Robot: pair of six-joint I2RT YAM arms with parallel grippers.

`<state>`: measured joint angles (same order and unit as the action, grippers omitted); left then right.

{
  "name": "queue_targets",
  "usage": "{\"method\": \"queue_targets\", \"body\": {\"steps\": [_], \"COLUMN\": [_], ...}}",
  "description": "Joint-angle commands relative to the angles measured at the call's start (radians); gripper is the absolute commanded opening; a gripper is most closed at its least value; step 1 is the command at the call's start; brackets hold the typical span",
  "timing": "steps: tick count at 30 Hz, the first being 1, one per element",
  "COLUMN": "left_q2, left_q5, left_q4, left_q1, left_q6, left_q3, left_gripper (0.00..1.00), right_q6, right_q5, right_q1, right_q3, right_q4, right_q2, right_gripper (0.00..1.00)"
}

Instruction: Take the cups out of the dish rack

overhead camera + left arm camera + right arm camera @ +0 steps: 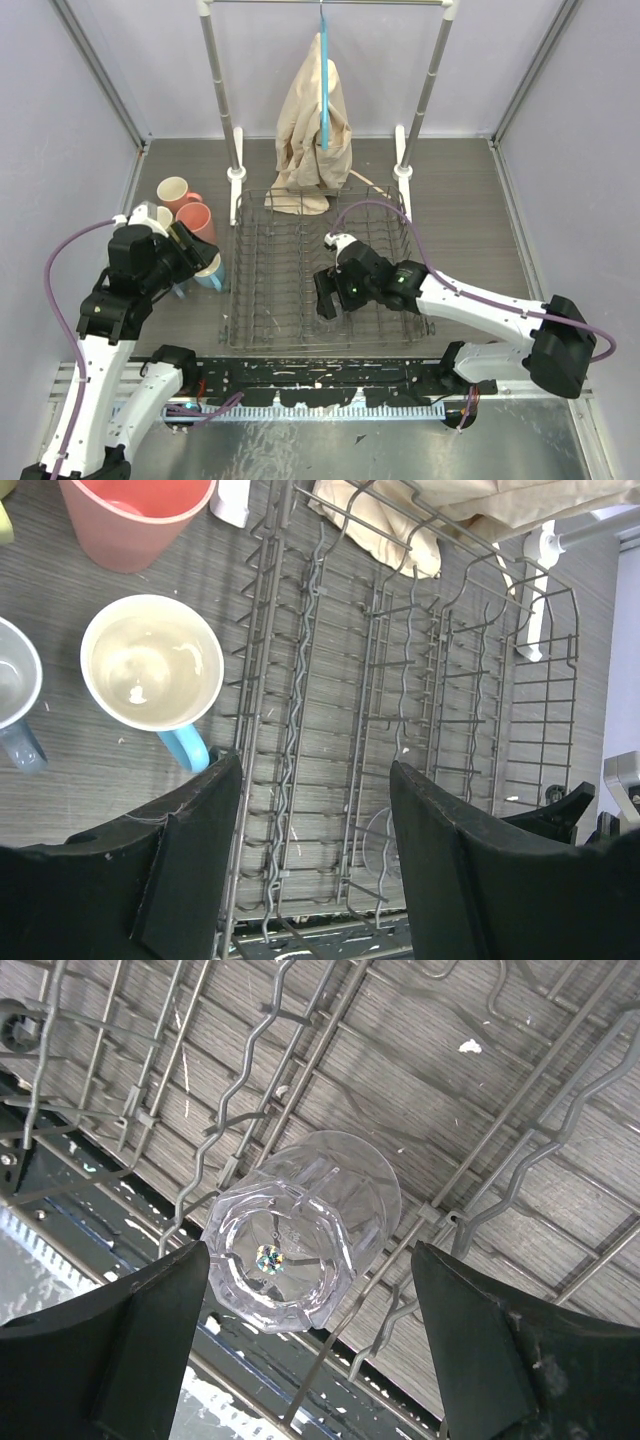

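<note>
The dark wire dish rack [300,215] stands mid-table. One clear glass [300,1230] sits upside down on its prongs near the front rail. My right gripper [310,1270] is open around the glass, one finger on each side, not touching it. In the top view the right gripper [326,297] partly hides the glass. Left of the rack stand a pale yellow mug [172,190], a salmon-pink mug [197,222] and a light blue mug [212,272]. My left gripper [203,250] is open and empty above the mugs, left of the rack. A grey-blue mug [15,695] is at the frame's left edge.
A silver clothes rail [220,90] with beige cloth [315,120] on a blue hanger stands behind the rack; the cloth touches the rack's back edge. A black rail [320,375] runs along the near edge. Walls close in left and right.
</note>
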<state>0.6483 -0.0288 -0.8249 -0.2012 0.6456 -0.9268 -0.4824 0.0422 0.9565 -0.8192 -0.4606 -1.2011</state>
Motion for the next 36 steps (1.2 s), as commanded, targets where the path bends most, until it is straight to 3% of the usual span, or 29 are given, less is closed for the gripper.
{"method": "queue_targets", "body": {"steps": [1,18,36], "left_q2": [-0.021,-0.047,-0.057], "left_q5": [-0.01,-0.047,-0.067], "left_q4": [0.004,0.009,0.015], "left_q1": [-0.004,-0.004,-0.004], "left_q6": [-0.027,-0.03,-0.033], "left_q3": [0.023,0.063,0.082], "left_gripper": [0.68,0.69,0.7], "right_q6": [-0.009,-0.071,-0.099], "right_q5": [-0.097,-0.3,-0.317], "right_q1": [0.04,0.157,0.202], "right_q3": [-0.07,-0.169,-0.214], "right_q4": [-0.03,-0.124,-0.179], "right_q2": [-0.024,-0.175,-0.132], "right_gripper": [0.88,0.88,0.9]}}
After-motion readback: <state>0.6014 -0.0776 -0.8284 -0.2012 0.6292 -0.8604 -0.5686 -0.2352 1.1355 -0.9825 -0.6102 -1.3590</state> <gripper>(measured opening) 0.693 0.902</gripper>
